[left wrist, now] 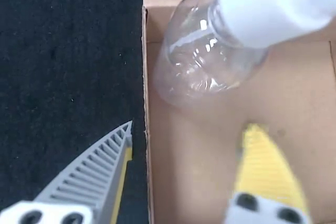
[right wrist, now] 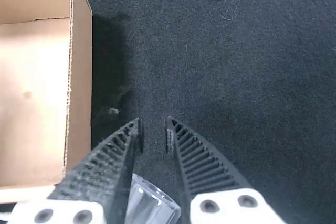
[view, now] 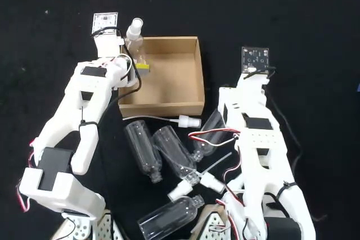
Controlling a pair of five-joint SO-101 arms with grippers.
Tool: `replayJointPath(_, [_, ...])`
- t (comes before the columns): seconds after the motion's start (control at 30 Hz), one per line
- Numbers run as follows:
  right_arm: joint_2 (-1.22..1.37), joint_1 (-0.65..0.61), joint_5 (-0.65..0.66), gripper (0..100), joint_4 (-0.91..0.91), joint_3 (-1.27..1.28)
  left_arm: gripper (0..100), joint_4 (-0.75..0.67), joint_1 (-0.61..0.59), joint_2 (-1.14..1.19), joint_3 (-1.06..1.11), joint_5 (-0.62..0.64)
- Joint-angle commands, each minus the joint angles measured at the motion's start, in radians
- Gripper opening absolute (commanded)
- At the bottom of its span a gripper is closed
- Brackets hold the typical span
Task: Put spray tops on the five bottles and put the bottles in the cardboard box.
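Left gripper (left wrist: 190,125) stands open, one finger outside the left wall of the cardboard box (view: 163,108) and one inside. A capped bottle (view: 135,40) stands upright in the box's far left corner, just beyond the fingertips and unheld. Right gripper (right wrist: 153,120) is narrowly parted over the table, right of the box, gripping nothing. Four uncapped bottles (view: 143,150) and loose spray tops (view: 188,121) lie in front of the box.
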Motion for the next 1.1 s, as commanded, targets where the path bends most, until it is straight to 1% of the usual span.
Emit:
replayJointPath(0.0, [-0.001,-0.014,-0.003,6.0,-0.034,-0.01,15,0.0,-0.01,-0.069,-0.056,0.009])
replayJointPath(0.07, [-0.001,-0.014,-0.003,6.0,-0.034,-0.01,9,0.0,-0.004,-0.068,-0.058,0.009])
replayJointPath(0.13, [-0.001,-0.014,-0.003,6.0,-0.034,-0.01,7,-0.002,0.001,-0.068,-0.062,0.009])
replayJointPath(0.37, [-0.001,-0.014,-0.003,6.0,-0.034,-0.01,12,-0.003,0.019,-0.057,-0.062,0.002])
replayJointPath(0.5, [-0.001,-0.014,-0.003,6.0,-0.035,-0.01,13,-0.006,0.021,-0.057,-0.064,0.008])
replayJointPath(0.77, [-0.001,-0.014,-0.003,6.0,-0.035,-0.01,13,-0.212,0.033,-0.055,0.001,0.009])
replayJointPath(1.07, [-0.001,-0.014,-0.003,6.0,-0.035,-0.01,13,-0.207,0.047,-0.055,0.01,0.009])
